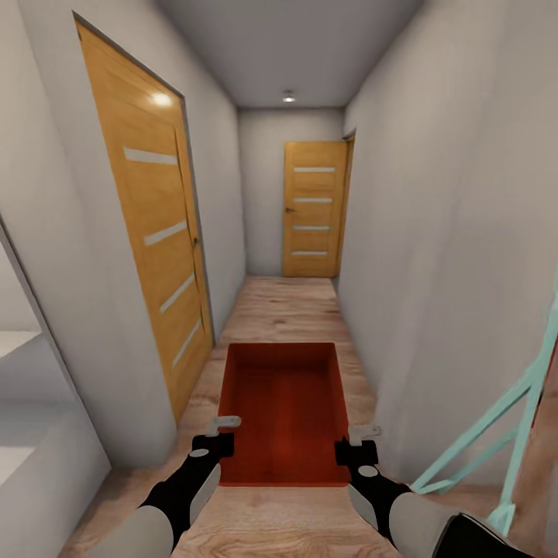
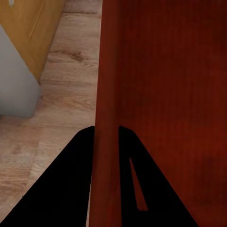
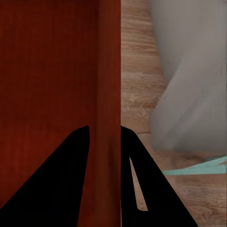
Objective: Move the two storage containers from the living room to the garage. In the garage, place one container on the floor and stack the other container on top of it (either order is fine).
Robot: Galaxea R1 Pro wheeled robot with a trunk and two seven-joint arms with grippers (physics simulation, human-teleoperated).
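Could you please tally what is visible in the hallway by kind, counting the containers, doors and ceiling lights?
Storage containers: 1, orange-red, its side walls held between the fingers of the left gripper and right gripper.
Wooden doors: 2, one on the left wall, one at the far end.
Ceiling lights: 1.
Total: 4.

Two wooden doors line a narrow grey-walled corridor.

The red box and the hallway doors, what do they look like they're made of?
The red box: likely plastic or painted board; thin, smooth, evenly coloured walls with a faint sheen, hard to tell which. The left door and far door: light wood or veneer, with visible grain and pale inset strips, possibly frosted glass.
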